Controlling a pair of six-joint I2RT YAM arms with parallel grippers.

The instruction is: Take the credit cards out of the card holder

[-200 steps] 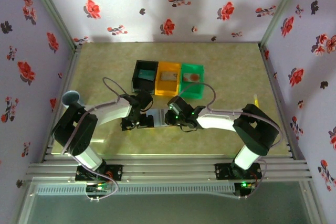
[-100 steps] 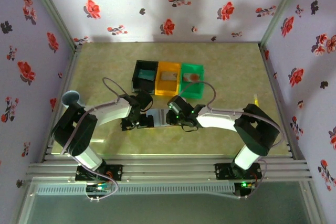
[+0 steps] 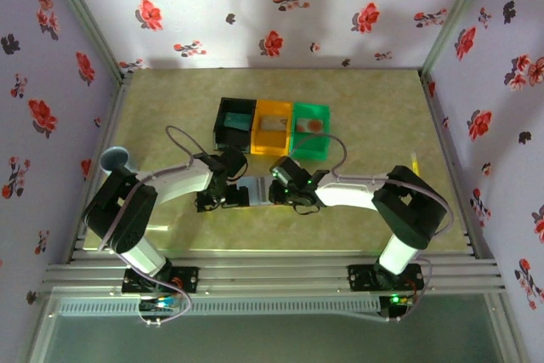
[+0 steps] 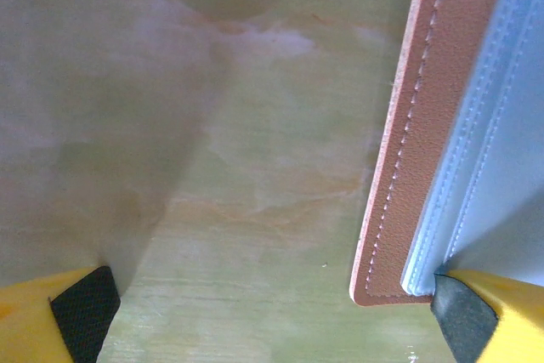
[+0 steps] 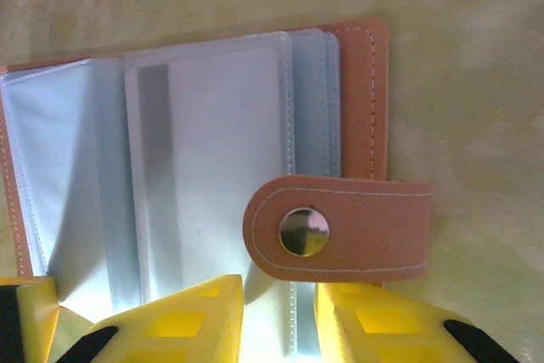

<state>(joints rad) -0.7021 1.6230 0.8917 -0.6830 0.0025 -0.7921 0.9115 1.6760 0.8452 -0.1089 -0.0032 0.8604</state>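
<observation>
The card holder (image 3: 255,190) lies open on the table between my two grippers, brownish-pink outside and blue-grey sleeves inside. My left gripper (image 4: 272,320) is wide open at its left edge: one pad (image 4: 463,322) rests on the holder's corner (image 4: 399,210), the other pad (image 4: 81,312) on bare table. My right gripper (image 5: 279,320) hovers over the sleeves (image 5: 204,167) just below the clasp tab (image 5: 340,227), jaws a narrow gap apart with a flat sleeve seam between them. A pale card (image 3: 270,125) lies in the orange bin, and a card with an orange-red spot (image 3: 314,125) in the green bin.
Black (image 3: 223,125), orange (image 3: 257,138) and green (image 3: 325,146) bins stand in a row just behind the holder. Patterned walls close in the table on the left, back and right. Open tabletop lies in front of the holder and to both sides.
The right arm has shifted slightly over the holder. The holder and the left gripper stay where they were.
</observation>
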